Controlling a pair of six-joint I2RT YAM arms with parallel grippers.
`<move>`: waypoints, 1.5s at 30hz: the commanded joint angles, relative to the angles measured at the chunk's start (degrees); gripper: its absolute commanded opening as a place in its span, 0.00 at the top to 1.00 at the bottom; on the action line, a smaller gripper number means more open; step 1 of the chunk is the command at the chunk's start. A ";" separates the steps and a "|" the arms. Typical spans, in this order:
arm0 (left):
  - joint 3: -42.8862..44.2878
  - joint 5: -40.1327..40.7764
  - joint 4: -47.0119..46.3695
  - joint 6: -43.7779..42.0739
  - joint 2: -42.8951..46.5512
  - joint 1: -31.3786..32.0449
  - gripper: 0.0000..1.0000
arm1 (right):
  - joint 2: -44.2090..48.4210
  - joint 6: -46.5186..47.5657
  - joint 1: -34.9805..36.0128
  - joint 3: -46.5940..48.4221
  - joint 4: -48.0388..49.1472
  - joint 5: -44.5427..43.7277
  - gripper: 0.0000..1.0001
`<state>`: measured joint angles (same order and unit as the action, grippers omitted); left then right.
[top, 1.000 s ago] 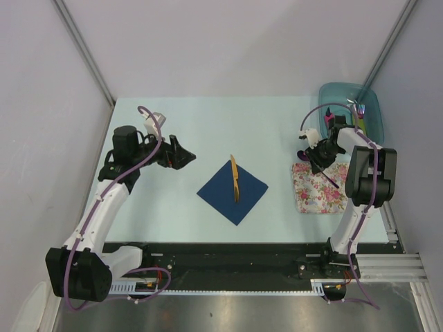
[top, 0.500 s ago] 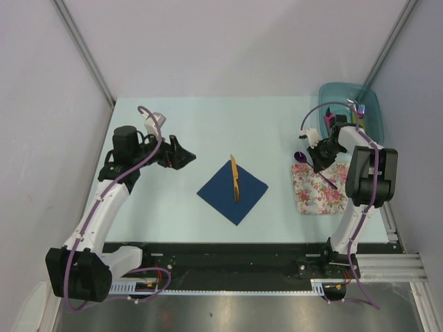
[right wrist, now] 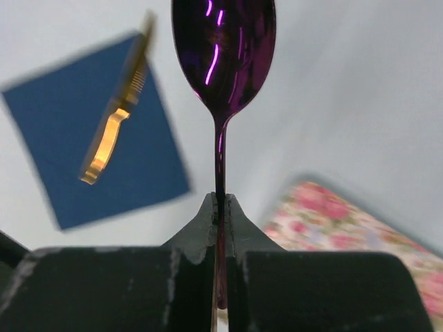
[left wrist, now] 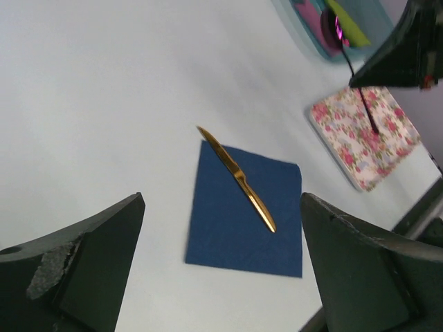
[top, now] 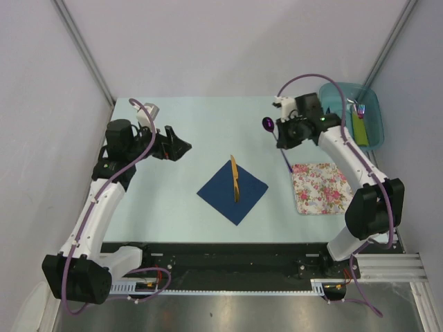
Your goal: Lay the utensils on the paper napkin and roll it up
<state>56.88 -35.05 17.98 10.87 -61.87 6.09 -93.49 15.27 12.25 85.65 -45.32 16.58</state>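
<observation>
My pincer clamps the spoon by its handle; beyond, the knife lies on the napkin, mat nearby.

left arm stretched forward, left fingers spread wide, right arm extended inward, right fingers pinched shut

The small purple-bowled spoon with a thin dark handle is held in plain view by the right gripper, between its clamped jaws. The floral pink-and-white mat is blurry and cropped; teal plastic bin cropped too.
</observation>
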 commanded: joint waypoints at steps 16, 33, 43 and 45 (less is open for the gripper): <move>-13.19 6.83 -12.88 5.91 9.48 -0.29 0.00 | -21.09 -46.89 25.54 9.69 5.77 -17.92 1.00; -15.92 6.22 -13.93 7.14 9.04 -0.29 0.00 | -27.44 -49.19 30.82 14.29 4.10 -23.96 0.97; -16.80 6.48 -14.02 6.88 9.13 -0.29 0.00 | -29.03 -49.81 30.02 13.32 4.19 -22.82 0.96; -16.72 6.40 -14.02 6.88 8.78 -0.29 0.00 | -29.03 -49.90 29.94 13.32 4.19 -22.82 0.96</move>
<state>40.16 -27.62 6.04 17.17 -53.45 5.98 -122.39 -33.10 42.15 98.02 -41.50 -5.17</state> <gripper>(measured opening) 0.996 0.044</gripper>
